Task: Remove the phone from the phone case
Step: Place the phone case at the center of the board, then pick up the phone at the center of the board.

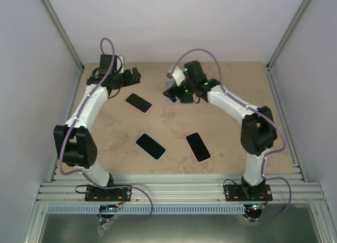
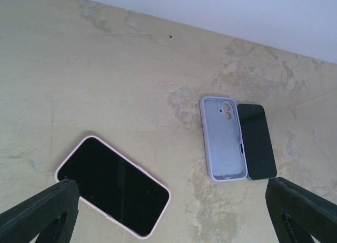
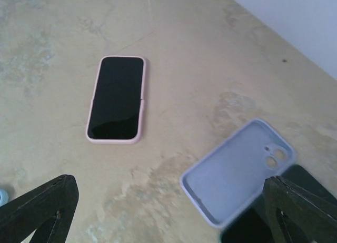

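Note:
An empty lavender phone case (image 2: 222, 138) lies open side up on the table, with a bare dark phone (image 2: 256, 140) close beside it. Both show in the right wrist view, the case (image 3: 239, 169) just ahead of my right gripper (image 3: 168, 214) and the phone (image 3: 303, 174) at its right side. In the top view the right gripper (image 1: 181, 95) hides most of the case (image 1: 169, 91). A phone in a pink case (image 2: 113, 185) lies under my left gripper (image 2: 171, 216). Both grippers are open and empty, above the table.
The pink-cased phone (image 1: 138, 102) lies between the two grippers, with my left gripper (image 1: 129, 77) behind it. A phone in a blue case (image 1: 150, 145) and another in a pink case (image 1: 198, 147) lie nearer the arm bases. White walls enclose the table.

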